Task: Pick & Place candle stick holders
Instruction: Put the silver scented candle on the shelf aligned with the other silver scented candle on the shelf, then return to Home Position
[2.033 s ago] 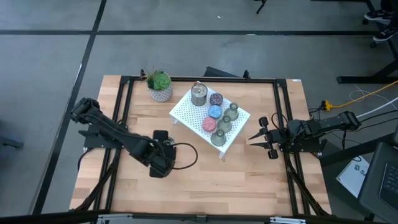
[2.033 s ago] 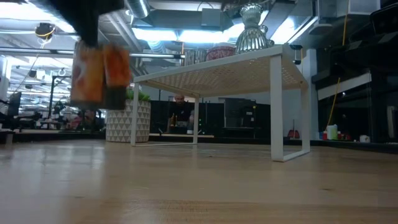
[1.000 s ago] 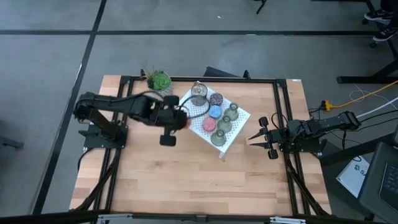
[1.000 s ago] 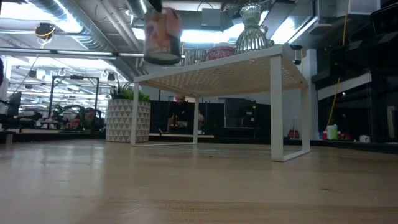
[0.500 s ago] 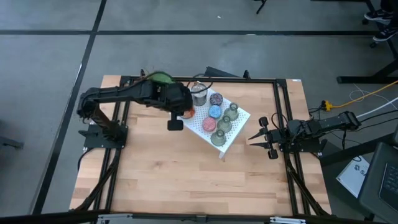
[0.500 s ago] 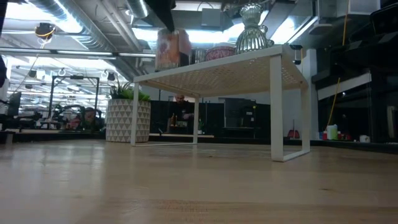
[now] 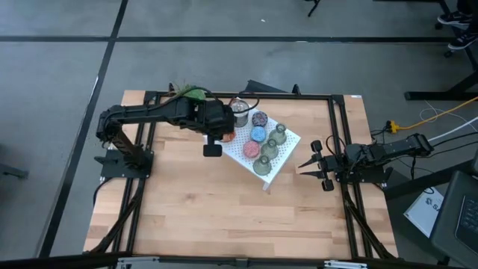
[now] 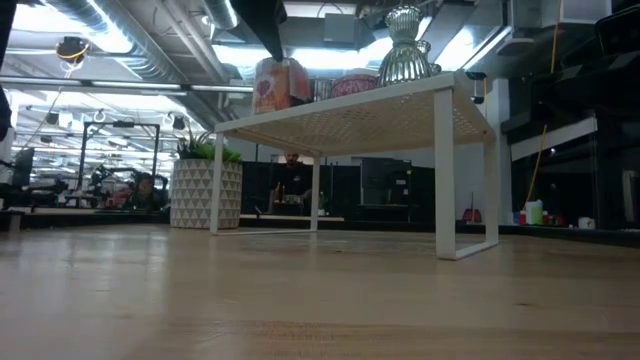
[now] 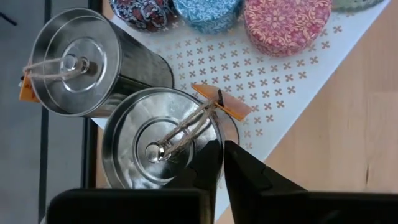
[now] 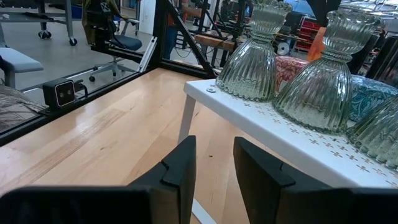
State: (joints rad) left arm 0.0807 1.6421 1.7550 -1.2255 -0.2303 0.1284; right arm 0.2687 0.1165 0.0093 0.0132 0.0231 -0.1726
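Observation:
A white perforated stand [image 7: 290, 140] carries a silver holder [image 7: 239, 112], a purple [image 7: 260, 118], a blue [image 7: 258, 134] and a pink one [image 7: 251, 149], and three olive-green bell-shaped ones [image 7: 269, 149]. My left gripper [image 7: 222, 133] is over the stand's left corner, shut on a second silver holder [image 9: 158, 146] with twine and an orange tag [image 9: 222, 103]. In the low view this holder [image 8: 280, 82] stands on the stand's top. My right gripper [image 7: 314, 167] is open and empty, about level with the stand's top, off its right side. My left gripper comes from above, fingers pointing down at the silver holder's edge [image 9: 205, 134], beside the twine and tag. One finger [image 9: 208, 165] lies over the lid and the other [image 9: 249, 177] outside it. What is pinched between them is hidden. The holder stands upright on the stand.
A green potted plant [image 7: 193, 93] stands at the far left, partly under my left arm. A black frame [image 7: 328, 97] runs round the table. Bare wood [image 7: 224, 217] lies in front of the stand. A person [image 8: 290, 160] shows in the room behind.
My left gripper has carried the silver holder toward the table's far right, over the stand's left corner, and gone up. The holder, earlier hanging above the bare table left of the stand, now stands on its top beside the other silver one.

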